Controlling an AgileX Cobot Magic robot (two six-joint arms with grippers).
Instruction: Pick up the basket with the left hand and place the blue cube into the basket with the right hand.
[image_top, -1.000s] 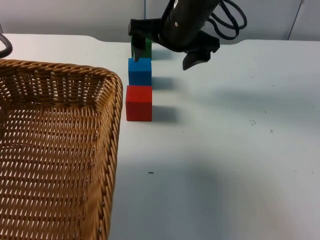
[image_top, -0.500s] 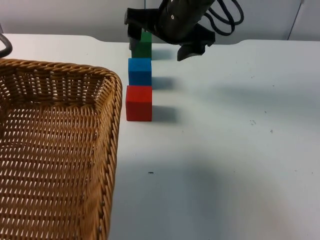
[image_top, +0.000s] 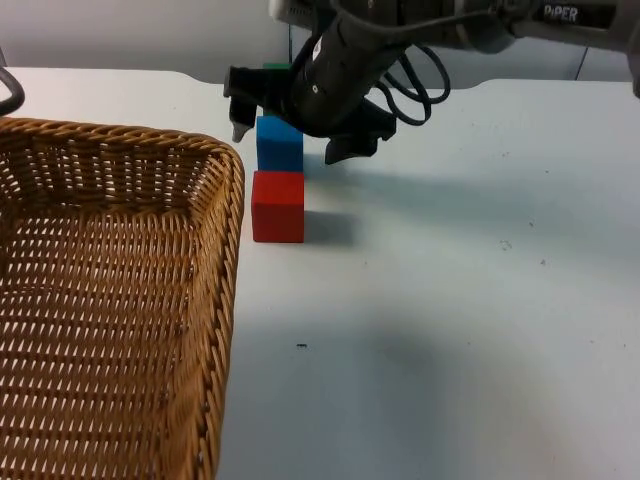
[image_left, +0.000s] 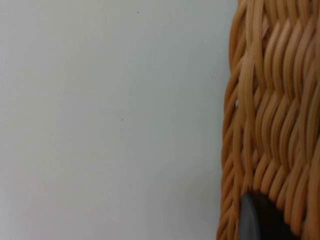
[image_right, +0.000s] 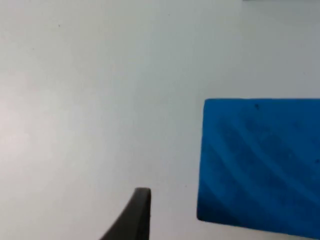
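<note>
Basket (image_top: 110, 300): at the table's (image_top: 480, 320) near left corner, mouth up, ready to take the cube.
Left gripper (image_left: 260, 220): a fingertip lies against the basket's weave; its opening I cannot tell.
Blue cube (image_top: 279, 143): near the far edge, with a gap to the red cube (image_top: 278, 206) in front; a green cube (image_top: 277, 67) shows behind.
Right gripper (image_top: 290, 135): spread wide, empty, fingers either side of the blue cube, apparently lined up to close on it.

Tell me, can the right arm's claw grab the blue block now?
Probably yes. The right gripper is open, one finger on each side of the blue cube. The red cube just in front is outside the fingers' closing path.
</note>
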